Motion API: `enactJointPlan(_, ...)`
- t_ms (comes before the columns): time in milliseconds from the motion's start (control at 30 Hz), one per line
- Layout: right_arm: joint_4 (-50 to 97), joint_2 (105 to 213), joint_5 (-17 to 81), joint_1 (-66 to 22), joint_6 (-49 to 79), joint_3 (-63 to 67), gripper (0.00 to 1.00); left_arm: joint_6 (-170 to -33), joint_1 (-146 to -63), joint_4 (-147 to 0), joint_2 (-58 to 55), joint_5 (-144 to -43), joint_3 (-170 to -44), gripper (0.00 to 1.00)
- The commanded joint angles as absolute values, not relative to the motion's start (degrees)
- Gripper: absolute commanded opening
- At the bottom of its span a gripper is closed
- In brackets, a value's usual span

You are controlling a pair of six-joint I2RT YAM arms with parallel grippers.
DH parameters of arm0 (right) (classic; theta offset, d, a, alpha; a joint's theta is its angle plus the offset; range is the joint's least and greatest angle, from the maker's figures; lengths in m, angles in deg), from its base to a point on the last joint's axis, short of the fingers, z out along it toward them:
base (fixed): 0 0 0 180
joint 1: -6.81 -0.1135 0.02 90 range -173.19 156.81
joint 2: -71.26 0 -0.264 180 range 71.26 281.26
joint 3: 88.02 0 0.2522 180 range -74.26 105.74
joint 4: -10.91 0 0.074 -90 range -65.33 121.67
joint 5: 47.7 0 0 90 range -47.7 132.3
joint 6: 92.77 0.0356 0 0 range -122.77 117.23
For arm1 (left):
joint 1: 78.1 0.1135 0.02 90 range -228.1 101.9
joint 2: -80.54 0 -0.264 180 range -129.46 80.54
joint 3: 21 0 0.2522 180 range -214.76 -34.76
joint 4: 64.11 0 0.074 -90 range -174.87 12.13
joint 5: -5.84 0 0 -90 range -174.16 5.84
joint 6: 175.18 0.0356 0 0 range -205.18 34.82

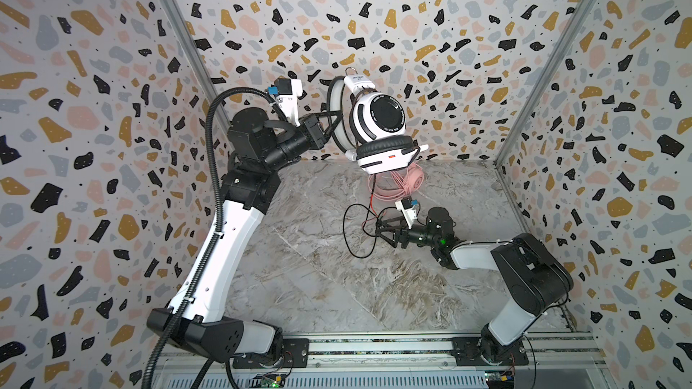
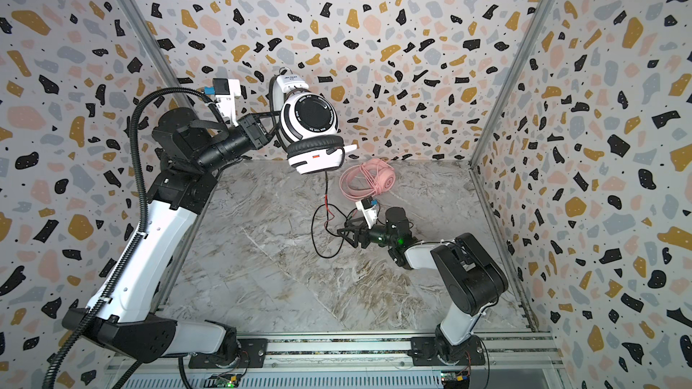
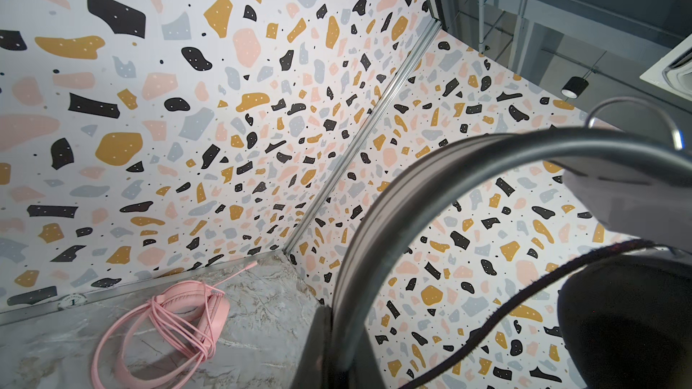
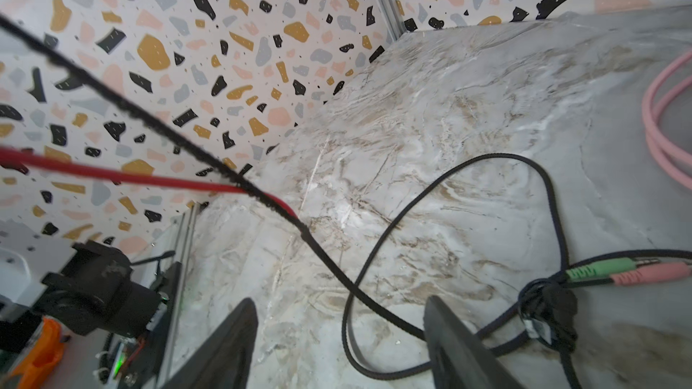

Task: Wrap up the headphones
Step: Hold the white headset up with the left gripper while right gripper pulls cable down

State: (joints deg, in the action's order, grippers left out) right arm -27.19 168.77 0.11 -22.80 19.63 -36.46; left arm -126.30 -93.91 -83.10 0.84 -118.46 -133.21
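well, the left gripper [image 1: 333, 123] is clamped on the band of the white headset [image 1: 380, 121], held aloft at twelve o'clock. its black cable [image 1: 355, 233] hangs to the table [image 1: 318, 275], looping between the parted jaws of the right gripper [image 1: 378, 228] near centre. the pink headset [image 2: 369, 181] lies wrapped at one o'clock.

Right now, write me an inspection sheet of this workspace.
Surface: marble-pattern tabletop.
Job's things: white headset held aloft by its headband; pink headset lying at the back, cable wound around it.
Clutter: nothing seen.
Grippers: left gripper shut on the white headset; right gripper open, low over the cable.
Cables: black cable hangs from the white headset, looped loose on the table; green and pink plugs lying there.
Surroundings: terrazzo-pattern walls.
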Motion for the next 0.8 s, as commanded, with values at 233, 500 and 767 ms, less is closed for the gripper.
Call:
enactJointPlan(233, -29.1, 181.6, -6.0, -28.2, 15.6, -21.2, 0.76, -128.2, -93.5, -79.1, 0.8, -119.8, -138.1, 0.00)
enactJointPlan(500, -31.5, 189.3, -7.5, -29.1, 18.3, -17.5, 0.54, -129.4, -91.6, -78.7, -0.8, -119.9, -139.5, 0.00)
enactJointPlan(767, -38.6, 182.0, -4.1, -29.1, 23.9, -31.6, 0.04, -127.8, -90.6, -77.0, -2.2, -106.5, -136.9, 0.00)
